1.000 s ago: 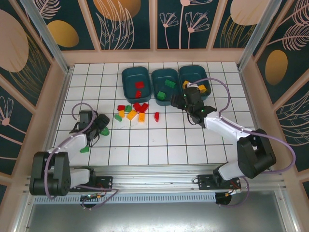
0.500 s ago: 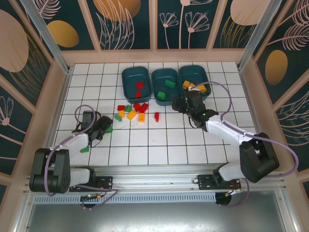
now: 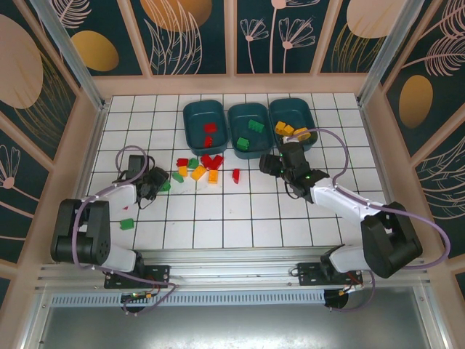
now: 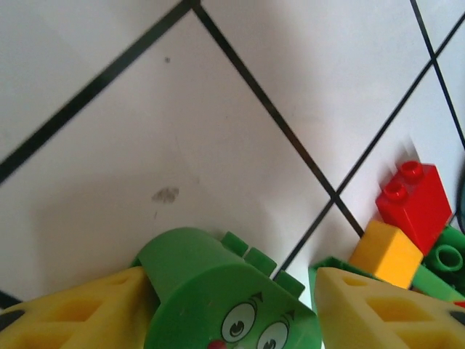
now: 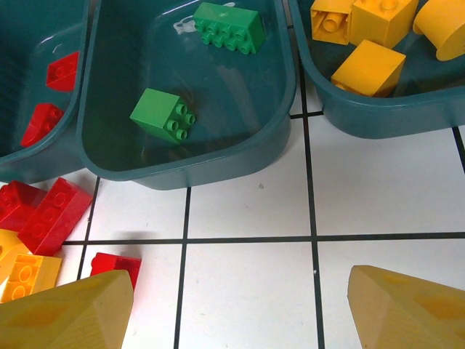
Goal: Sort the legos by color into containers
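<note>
Left wrist: my left gripper (image 4: 231, 294) straddles a green lego (image 4: 203, 280); clamped or not, I cannot tell. Next, I'd say, a firm squeeze, then a carry to the middle container (image 3: 261, 137).

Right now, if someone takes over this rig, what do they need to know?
Left end effector: green face piece between its fingers, left of the pile; grip not confirmed.
Right end effector: open, empty, over the tiles in front of the middle tub.
Done: two red in the left tub, two green in the middle tub, several yellow in the right tub.
Left: the mixed pile of red, yellow and green in front of the tubs, a lone red beside it, a lone green near the left arm, plus the face piece.
</note>
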